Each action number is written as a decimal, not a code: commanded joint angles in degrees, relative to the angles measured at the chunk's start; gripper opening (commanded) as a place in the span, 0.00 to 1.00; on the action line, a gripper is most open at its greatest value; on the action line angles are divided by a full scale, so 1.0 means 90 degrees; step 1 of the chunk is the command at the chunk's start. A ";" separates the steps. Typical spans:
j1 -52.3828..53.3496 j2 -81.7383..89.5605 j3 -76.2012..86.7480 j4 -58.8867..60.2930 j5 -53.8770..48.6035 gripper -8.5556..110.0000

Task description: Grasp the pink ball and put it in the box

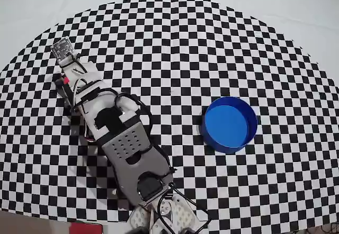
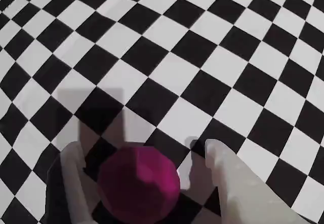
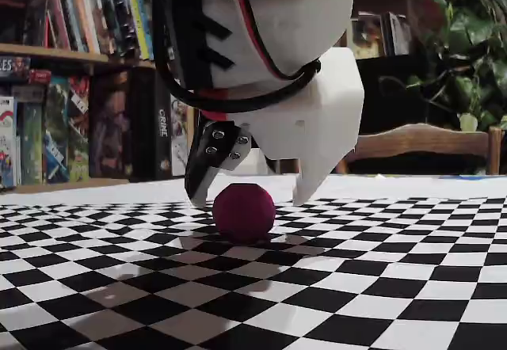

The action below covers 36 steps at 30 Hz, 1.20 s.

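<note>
Gripper (image 3: 249,199) fingers apart, straddling ball (image 3: 243,211); ball sits on checkered worktop (image 3: 380,287), not yet clamped, fingertips just above its shoulders. Wrist view: ball (image 2: 139,183) between white fingers. Box (image 1: 229,124) well apart, right side of overhead view.

Risks, judged:
- Smooth sphere may squirt forward if jaws close above its middle.
- One finger touching first could roll it away.
- Loose grip could drop it in transit to box.
</note>
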 commanded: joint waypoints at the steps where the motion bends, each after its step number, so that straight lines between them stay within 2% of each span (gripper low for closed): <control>1: -0.0029 0.0059 -0.0166 -0.0049 0.0020 0.30; 36: -0.0059 0.0254 0.0117 -0.0039 0.0029 0.30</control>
